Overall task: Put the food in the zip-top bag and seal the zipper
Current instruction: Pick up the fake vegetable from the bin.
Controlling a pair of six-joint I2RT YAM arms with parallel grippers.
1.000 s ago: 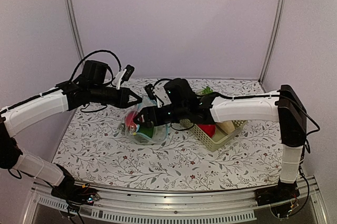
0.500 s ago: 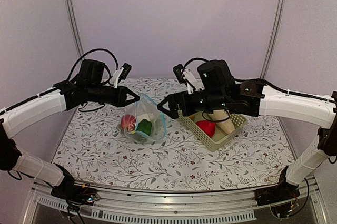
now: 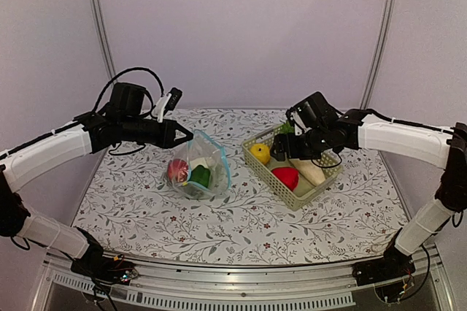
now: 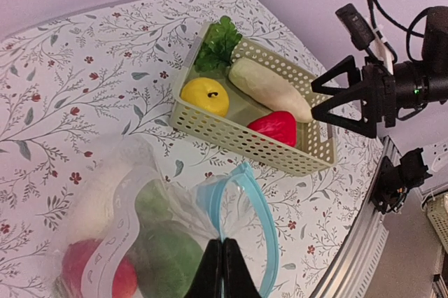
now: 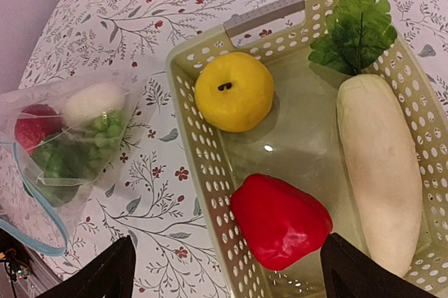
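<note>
My left gripper (image 3: 191, 136) (image 4: 223, 243) is shut on the top edge of the zip-top bag (image 3: 197, 174) (image 4: 105, 200), holding it up with the light-blue zipper (image 3: 223, 166) (image 4: 260, 207) gaping in a loop. A red round piece (image 3: 177, 170), a green piece (image 3: 200, 176) and a whitish piece lie inside the bag. My right gripper (image 3: 278, 152) (image 5: 229, 237) hangs open over the basket, with nothing between its fingers. Below it lie a red piece (image 5: 280, 221), a yellow apple (image 5: 233, 91), a white radish (image 5: 381, 165) and a green leafy piece (image 5: 353, 25).
The pale green lattice basket (image 3: 271, 183) (image 5: 210, 165) stands right of the bag on the flowered tablecloth (image 3: 241, 231). Purple walls close in the back and sides, and a metal rail (image 3: 241, 282) runs along the near table edge.
My right arm has drawn back from the bag's mouth to above the basket, and its jaws now stand wide. The left gripper has kept its hold on the bag.
</note>
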